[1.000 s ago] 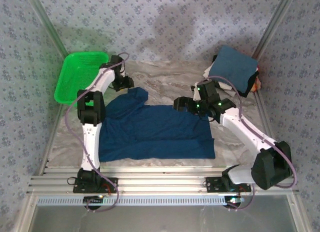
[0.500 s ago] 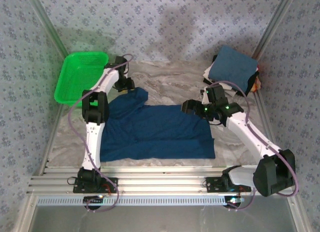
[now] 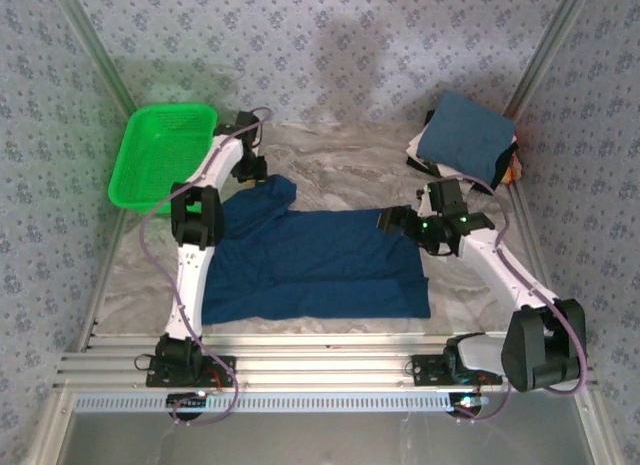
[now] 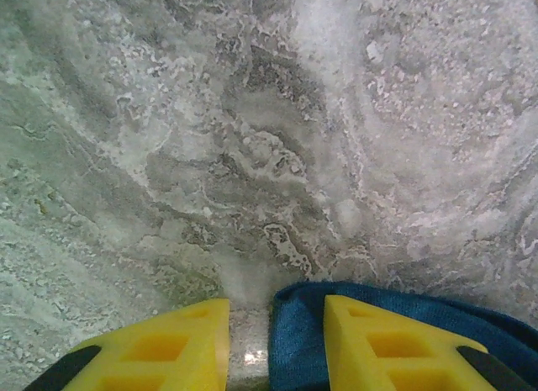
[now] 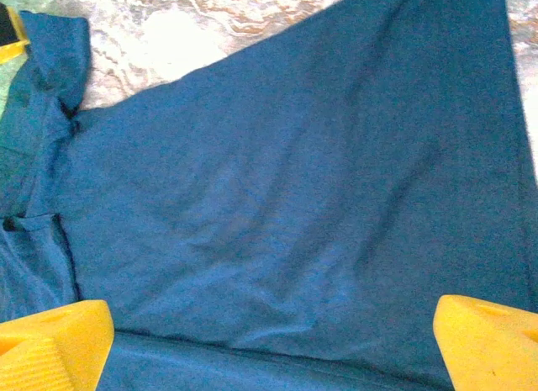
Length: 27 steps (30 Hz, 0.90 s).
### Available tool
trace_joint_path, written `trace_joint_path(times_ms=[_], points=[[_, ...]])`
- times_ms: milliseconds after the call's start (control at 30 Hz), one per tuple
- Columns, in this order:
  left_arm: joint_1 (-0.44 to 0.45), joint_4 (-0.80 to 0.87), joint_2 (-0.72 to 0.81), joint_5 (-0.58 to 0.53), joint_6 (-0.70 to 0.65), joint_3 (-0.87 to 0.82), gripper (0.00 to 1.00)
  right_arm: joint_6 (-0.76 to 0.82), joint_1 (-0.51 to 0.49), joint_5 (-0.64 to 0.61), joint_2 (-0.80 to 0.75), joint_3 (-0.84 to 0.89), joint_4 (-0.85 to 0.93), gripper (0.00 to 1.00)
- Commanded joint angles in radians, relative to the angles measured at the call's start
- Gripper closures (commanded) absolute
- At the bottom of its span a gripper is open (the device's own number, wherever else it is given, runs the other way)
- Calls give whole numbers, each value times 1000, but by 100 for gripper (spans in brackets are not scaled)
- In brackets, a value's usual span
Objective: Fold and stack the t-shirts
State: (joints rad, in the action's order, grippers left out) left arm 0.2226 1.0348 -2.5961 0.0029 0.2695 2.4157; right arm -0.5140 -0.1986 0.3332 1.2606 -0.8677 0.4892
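The navy shirt (image 3: 320, 265) lies flat on the marble-patterned table (image 3: 340, 160), centred between the arms, with its near edge folded over and one sleeve pointing toward the far left. The left gripper (image 3: 250, 169) is positioned at that sleeve. In the left wrist view its yellow fingers (image 4: 176, 345) are narrowly spread, straddling the sleeve hem without clamping it, and a strip of table shows between one finger and the cloth. The right gripper (image 3: 396, 220) hangs over the shirt's far right corner with its fingers (image 5: 55, 336) spread wide and nothing between them. The green basket (image 3: 160, 155) stands at the far left corner, mesh floor visible. A pile of folded shirts (image 3: 470, 150), teal-blue on top, sits at the far right corner.
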Motion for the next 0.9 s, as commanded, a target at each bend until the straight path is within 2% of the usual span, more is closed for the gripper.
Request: trace_joint_path(times_ms=[0, 333, 500, 600, 733, 867], points=[[63, -36, -84, 89, -24, 21, 68, 33, 38, 30, 23, 28, -28, 0], [93, -63, -104, 78, 19, 28, 74, 57, 130, 65, 122, 29, -90, 0], [87, -43, -110, 82, 11, 33, 88, 70, 139, 66, 170, 14, -95, 0], [82, -32, -100, 74, 2, 33, 100, 64, 147, 60, 192, 16, -105, 0], [60, -15, -57, 51, -12, 28, 100, 53, 158, 31, 222, 4, -115, 0], [33, -41, 56, 31, -31, -39, 100, 41, 187, -39, 298, -69, -40, 0]])
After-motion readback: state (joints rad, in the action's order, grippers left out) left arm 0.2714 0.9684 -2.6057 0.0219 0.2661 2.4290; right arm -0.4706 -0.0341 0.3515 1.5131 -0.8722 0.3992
